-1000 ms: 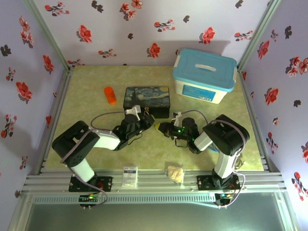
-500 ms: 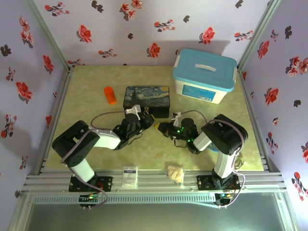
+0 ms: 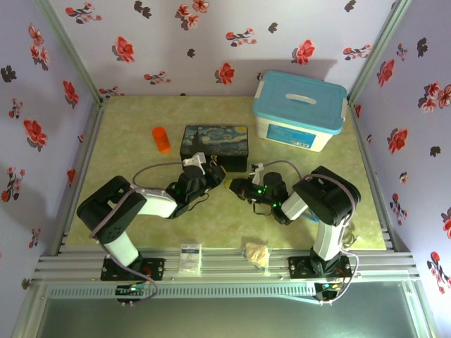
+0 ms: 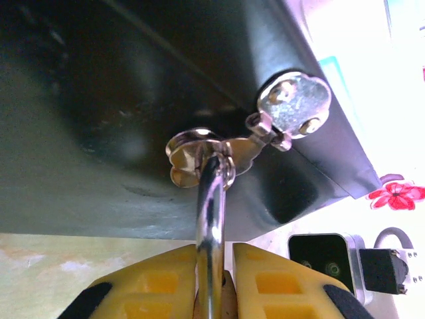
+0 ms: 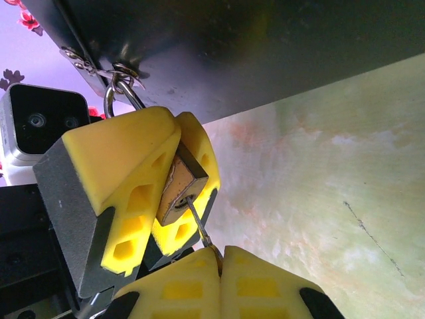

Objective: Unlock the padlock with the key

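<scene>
On the yellow-green desk [image 3: 127,127] the left claw [image 3: 215,176] and the right claw [image 3: 235,186] face each other closely, just before a dark painted box [image 3: 215,143]. An orange cylinder [image 3: 161,139] stands left of the box, and a blue-lidded tub [image 3: 301,109] is at its right.

The padlock [image 5: 176,191] at the box [image 4: 99,100] has a dull, scuffed brass body and a mirror-bright metal shackle. The box wall is dark and faintly glossy, perhaps painted tin, its latch [image 4: 292,103] shiny metal; the key [image 5: 198,220] thin, bare metal
</scene>
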